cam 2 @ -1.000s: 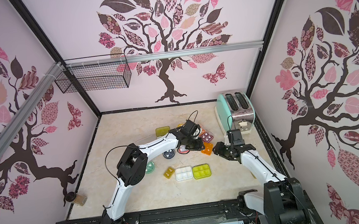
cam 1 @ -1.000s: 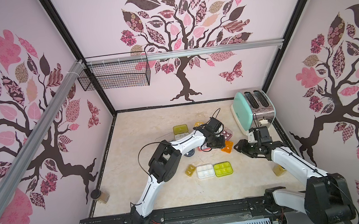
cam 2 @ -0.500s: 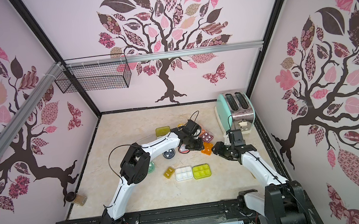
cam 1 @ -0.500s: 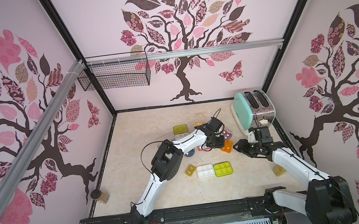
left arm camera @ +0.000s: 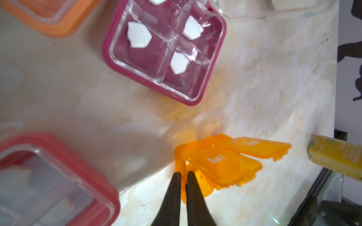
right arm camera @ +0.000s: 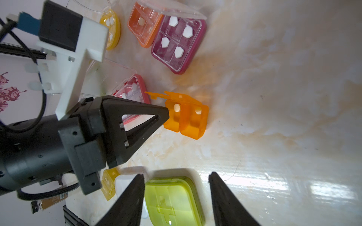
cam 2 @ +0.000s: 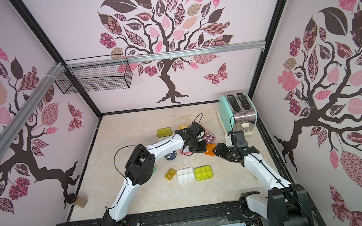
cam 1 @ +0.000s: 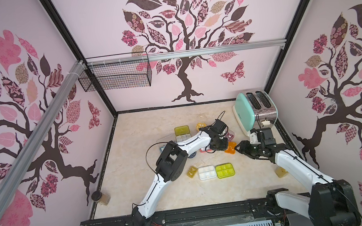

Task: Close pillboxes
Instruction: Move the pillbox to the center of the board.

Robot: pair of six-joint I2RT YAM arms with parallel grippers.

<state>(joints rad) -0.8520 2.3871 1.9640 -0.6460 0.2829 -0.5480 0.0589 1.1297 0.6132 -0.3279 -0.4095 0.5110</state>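
Note:
A small orange pillbox (left arm camera: 221, 166) stands mid-table with its lid flaps raised and white pills showing in the right wrist view (right arm camera: 188, 117). My left gripper (left arm camera: 183, 175) is shut on one thin side wall of it, and the left wrist view shows the pinch (cam 1: 223, 146) (cam 2: 202, 149). Just to the right of the box, my right gripper (right arm camera: 176, 175) hangs open and holds nothing (cam 1: 239, 149). Past its fingers lies a lime pillbox (right arm camera: 172, 199), lid down. Beside the orange one sit a maroon pillbox (left arm camera: 164, 49) with its clear lid up and a pink pillbox (left arm camera: 49, 180).
White (cam 1: 207, 172) and small amber (cam 1: 191, 171) pillboxes lie beside the lime one (cam 1: 225, 170). A mint-green toaster (cam 1: 253, 110) stands at the back right. A dark-lidded jar sits at the left wall (cam 1: 100, 196) and a yellow box under the right arm (cam 1: 281, 171). A wire basket (cam 1: 116, 75) hangs on the back-left rail.
My left gripper's jaws have drawn together on the orange pillbox's wall. Its elbow has shifted slightly. The right arm has barely moved.

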